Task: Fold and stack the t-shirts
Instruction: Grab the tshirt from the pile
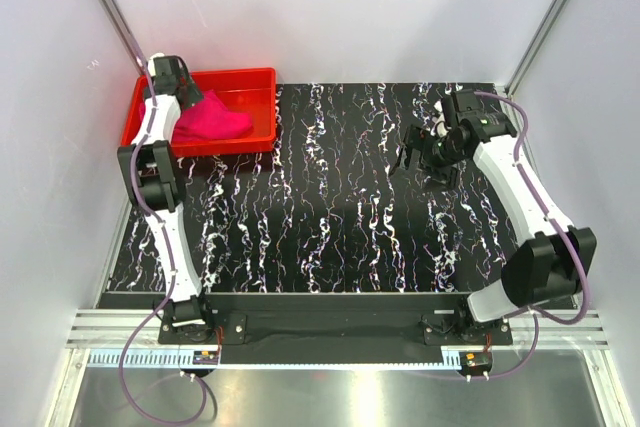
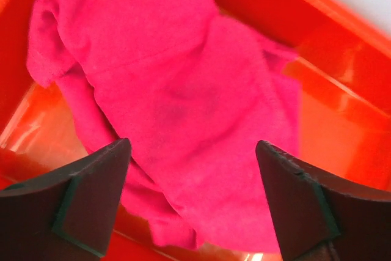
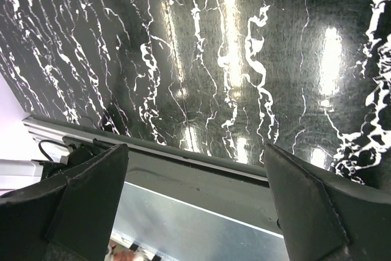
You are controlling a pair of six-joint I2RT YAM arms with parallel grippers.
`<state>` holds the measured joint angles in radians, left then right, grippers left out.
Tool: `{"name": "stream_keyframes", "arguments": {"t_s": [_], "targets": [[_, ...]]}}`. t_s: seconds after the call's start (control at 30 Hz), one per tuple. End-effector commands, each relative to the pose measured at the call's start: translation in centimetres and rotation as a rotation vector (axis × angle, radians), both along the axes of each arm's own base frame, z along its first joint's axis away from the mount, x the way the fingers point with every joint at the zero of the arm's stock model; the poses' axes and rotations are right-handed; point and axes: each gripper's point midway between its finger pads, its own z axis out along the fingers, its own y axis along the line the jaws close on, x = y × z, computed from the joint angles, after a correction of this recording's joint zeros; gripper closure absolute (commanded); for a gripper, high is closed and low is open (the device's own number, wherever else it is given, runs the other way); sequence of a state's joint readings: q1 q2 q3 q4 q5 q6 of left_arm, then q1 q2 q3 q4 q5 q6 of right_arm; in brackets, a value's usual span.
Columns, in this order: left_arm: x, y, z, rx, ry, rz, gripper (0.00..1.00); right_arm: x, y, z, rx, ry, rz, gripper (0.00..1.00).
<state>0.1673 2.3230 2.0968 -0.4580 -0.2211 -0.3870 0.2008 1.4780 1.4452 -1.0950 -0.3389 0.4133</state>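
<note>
A bright magenta-pink t-shirt (image 1: pixel 212 119) lies crumpled in the red tray (image 1: pixel 255 82) at the table's far left. My left gripper (image 1: pixel 188 95) hangs over the tray's left part, just above the shirt. In the left wrist view the shirt (image 2: pixel 183 96) fills the frame and the left gripper (image 2: pixel 192 151) is open over it, holding nothing. My right gripper (image 1: pixel 412 155) is raised over the right half of the table, far from the shirt. In the right wrist view it (image 3: pixel 195 154) is open and empty, looking at the marbled tabletop and its near edge.
The black marbled table top (image 1: pixel 330 207) stretches between the arms. White walls stand at the left, back and right. A metal rail (image 1: pixel 330 332) runs along the near edge by the arm bases.
</note>
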Motion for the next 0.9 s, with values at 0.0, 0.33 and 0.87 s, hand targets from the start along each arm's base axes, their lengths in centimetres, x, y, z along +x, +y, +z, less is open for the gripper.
{"name": "stream_keyframes", "arguments": {"t_s": [0.0, 0.33, 0.87], "targets": [[0.9, 0.9, -0.6, -0.011, -0.022, 0.048, 0.17, 1.6, 0.9, 0.2, 0.028, -0.017, 0.009, 0.0], [-0.1, -0.2, -6.7, -0.221, 0.036, 0.135, 0.6, 3.0, 0.7, -0.9, -0.013, 0.01, 0.015, 0.0], [-2.3, -11.9, 34.9, -0.304, -0.815, -0.362, 1.0, 1.6, 0.5, -1.5, -0.027, 0.104, 0.024, 0.0]]}}
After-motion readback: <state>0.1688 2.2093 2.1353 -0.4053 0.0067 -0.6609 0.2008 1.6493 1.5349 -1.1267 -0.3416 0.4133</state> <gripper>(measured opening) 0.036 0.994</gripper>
